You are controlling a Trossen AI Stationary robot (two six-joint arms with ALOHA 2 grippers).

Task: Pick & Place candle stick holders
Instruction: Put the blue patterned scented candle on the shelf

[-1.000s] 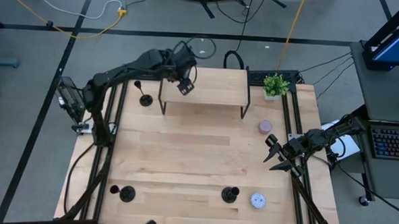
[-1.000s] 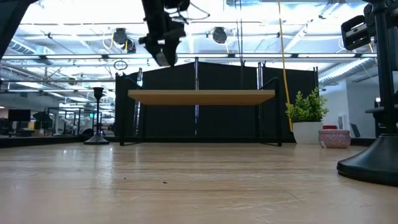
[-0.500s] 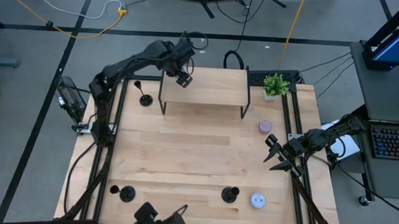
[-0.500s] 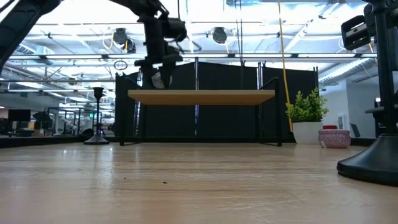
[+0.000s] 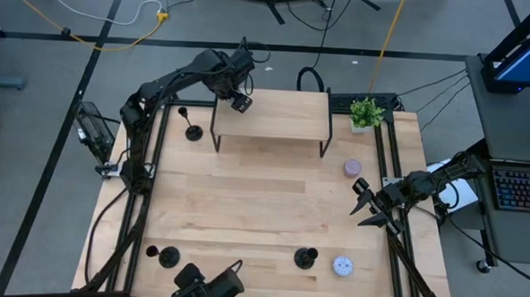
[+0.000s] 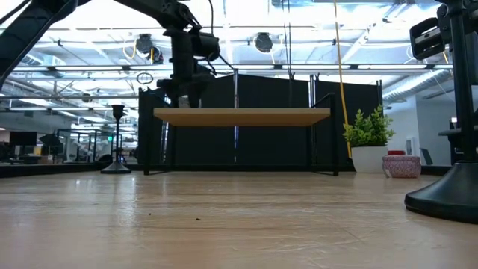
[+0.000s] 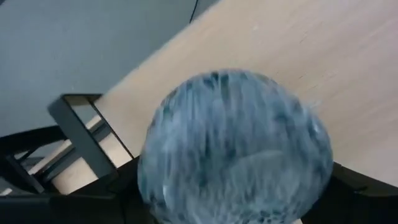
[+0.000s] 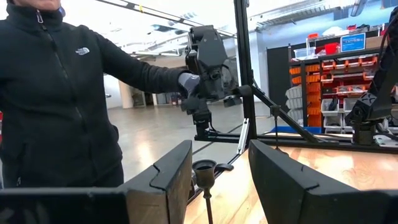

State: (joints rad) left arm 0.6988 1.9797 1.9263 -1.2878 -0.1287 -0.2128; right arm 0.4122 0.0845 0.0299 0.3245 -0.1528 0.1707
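Blue tin [image 7: 235, 146] in left gripper [image 5: 240, 103] fingers

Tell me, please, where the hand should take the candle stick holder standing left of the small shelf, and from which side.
Probably by the thin stem of the candle stick holder, just under its cup, coming from above. It stands upright on a flat round base, and a leg of the shelf stands close beside it.

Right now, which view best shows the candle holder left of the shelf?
The low view: the candle holder stands upright in profile, base, stem and cup. The high view shows it from above beside the shelf. The wrist views do not clearly show it.
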